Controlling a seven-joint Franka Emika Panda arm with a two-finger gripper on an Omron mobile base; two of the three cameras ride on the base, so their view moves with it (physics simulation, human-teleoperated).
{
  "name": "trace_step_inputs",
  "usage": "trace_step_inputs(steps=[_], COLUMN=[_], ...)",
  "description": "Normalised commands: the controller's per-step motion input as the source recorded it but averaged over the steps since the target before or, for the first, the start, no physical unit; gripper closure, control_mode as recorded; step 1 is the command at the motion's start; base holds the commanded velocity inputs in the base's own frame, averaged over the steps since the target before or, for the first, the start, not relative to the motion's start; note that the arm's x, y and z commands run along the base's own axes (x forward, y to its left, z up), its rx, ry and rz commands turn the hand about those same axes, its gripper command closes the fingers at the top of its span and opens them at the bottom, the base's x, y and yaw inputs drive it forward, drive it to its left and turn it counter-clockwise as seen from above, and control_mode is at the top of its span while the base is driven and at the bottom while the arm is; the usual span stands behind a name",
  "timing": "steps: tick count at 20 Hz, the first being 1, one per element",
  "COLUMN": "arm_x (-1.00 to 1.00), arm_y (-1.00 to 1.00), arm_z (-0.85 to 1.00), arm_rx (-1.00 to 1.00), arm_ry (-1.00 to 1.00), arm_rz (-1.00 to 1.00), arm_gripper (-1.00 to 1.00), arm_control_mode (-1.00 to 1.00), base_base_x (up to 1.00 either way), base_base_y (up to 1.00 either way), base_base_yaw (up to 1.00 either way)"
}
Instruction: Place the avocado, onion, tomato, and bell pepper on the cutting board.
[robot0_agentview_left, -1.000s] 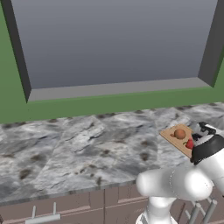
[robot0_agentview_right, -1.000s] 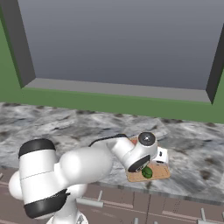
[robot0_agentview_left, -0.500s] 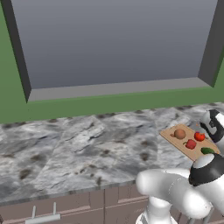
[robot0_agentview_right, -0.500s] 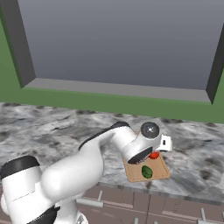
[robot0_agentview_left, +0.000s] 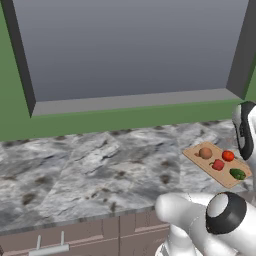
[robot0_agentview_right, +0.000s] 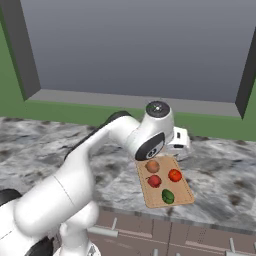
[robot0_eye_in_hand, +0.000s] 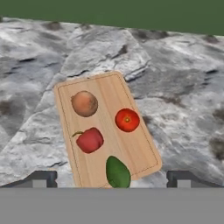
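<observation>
The light wooden cutting board (robot0_eye_in_hand: 107, 87) lies on the marble counter and carries all four vegetables. The brownish onion (robot0_eye_in_hand: 84, 103) sits at its far left, the bright tomato (robot0_eye_in_hand: 127, 120) to the right of it. The lumpy red bell pepper (robot0_eye_in_hand: 90, 140) lies nearer, and the dark green avocado (robot0_eye_in_hand: 117, 172) rests at the near edge. My gripper (robot0_eye_in_hand: 113, 178) hangs open and empty above the near end of the board. In the right base view the board (robot0_agentview_right: 152, 197) holds the onion (robot0_agentview_right: 152, 166), pepper (robot0_agentview_right: 154, 181), tomato (robot0_agentview_right: 174, 175) and avocado (robot0_agentview_right: 168, 196), with the gripper (robot0_agentview_right: 179, 146) raised just behind it.
Grey marble counter (robot0_agentview_left: 90, 170) stretches wide to the left of the board (robot0_agentview_left: 204, 165). A large window recess with a grey sill (robot0_agentview_left: 130, 100) sits in the green wall behind. Cabinet fronts with handles (robot0_agentview_left: 50, 247) run below the counter edge.
The hand has lifted up and back off the board, uncovering all four vegetables. The arm has swung higher in both base views. The vegetables have stayed put.
</observation>
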Motion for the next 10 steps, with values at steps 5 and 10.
trace_step_inputs(steps=[5, 10], arm_x=[-0.67, -0.65], arm_y=[0.95, 1.00], arm_z=[0.59, 0.05], arm_rx=[-0.11, -0.23], arm_ry=[0.06, 0.07], arm_rz=[0.00, 0.00], arm_gripper=[-1.00, -1.00], arm_control_mode=[-1.00, -1.00], base_base_x=[0.00, 0.00], base_base_y=[0.00, 0.00], base_base_yaw=[0.00, 0.00])
